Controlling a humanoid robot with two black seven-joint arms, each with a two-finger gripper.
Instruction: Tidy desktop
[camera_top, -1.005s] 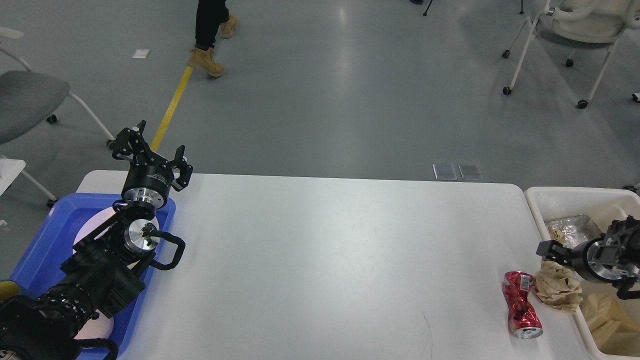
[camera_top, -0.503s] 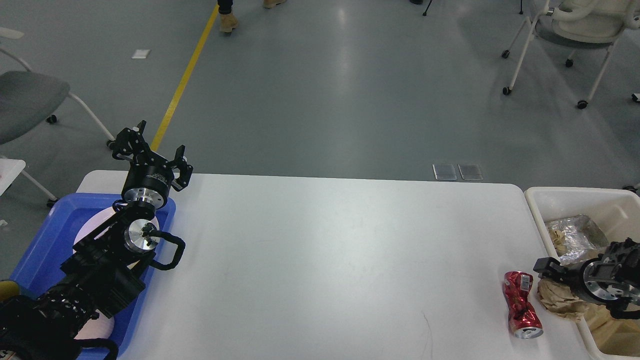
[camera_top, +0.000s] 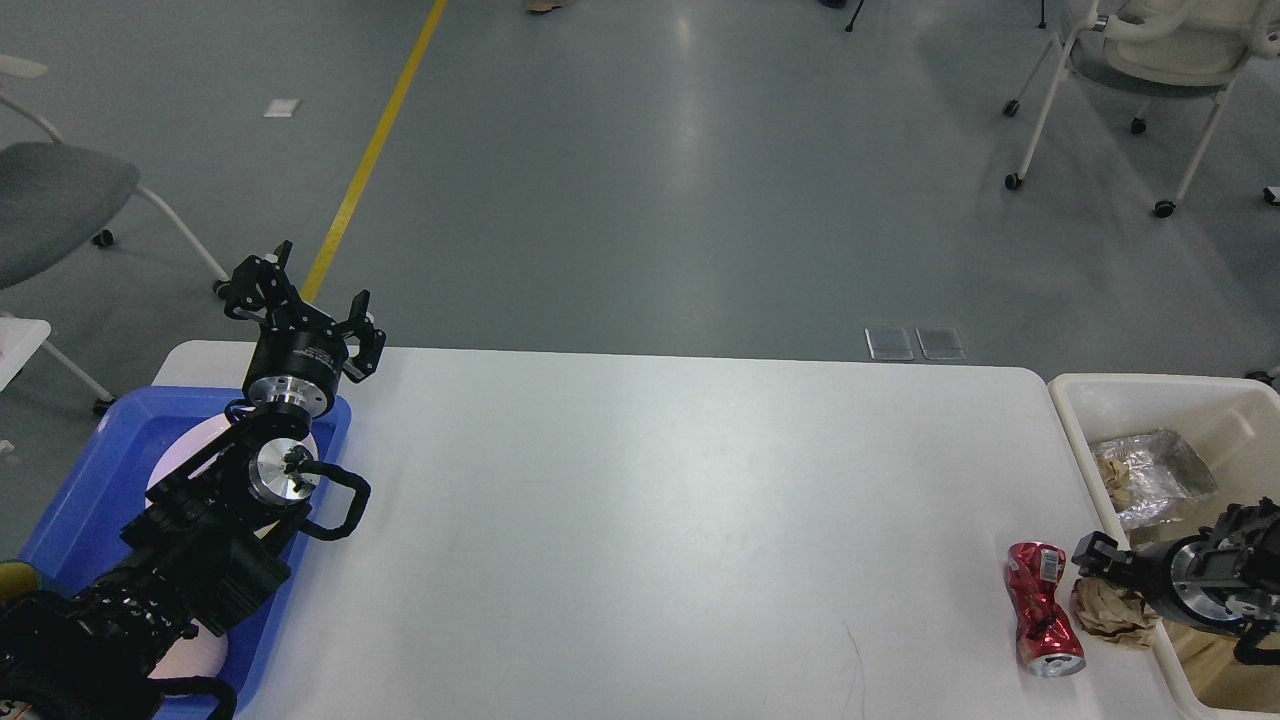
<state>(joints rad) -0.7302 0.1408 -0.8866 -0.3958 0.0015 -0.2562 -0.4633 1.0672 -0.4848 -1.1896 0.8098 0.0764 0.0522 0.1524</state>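
While the desktop (camera_top: 640, 520) fills the lower centre of the frame, the left gripper (camera_top: 300, 300) stands at its upper-left corner, fingers spread and empty, above a blue tray (camera_top: 110, 450). At lower right, the right gripper (camera_top: 1095, 560) sits over a crumpled brown paper wad (camera_top: 1105, 610) at the desktop's right edge; whether its fingers are apart cannot be told. A crushed red can (camera_top: 1042, 608) lies just left, beside an off-white bin (camera_top: 1150, 400).

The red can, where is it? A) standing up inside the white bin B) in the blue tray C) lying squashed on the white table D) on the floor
C: the crushed red can lies on its side on the white desktop, next to a brown paper wad.
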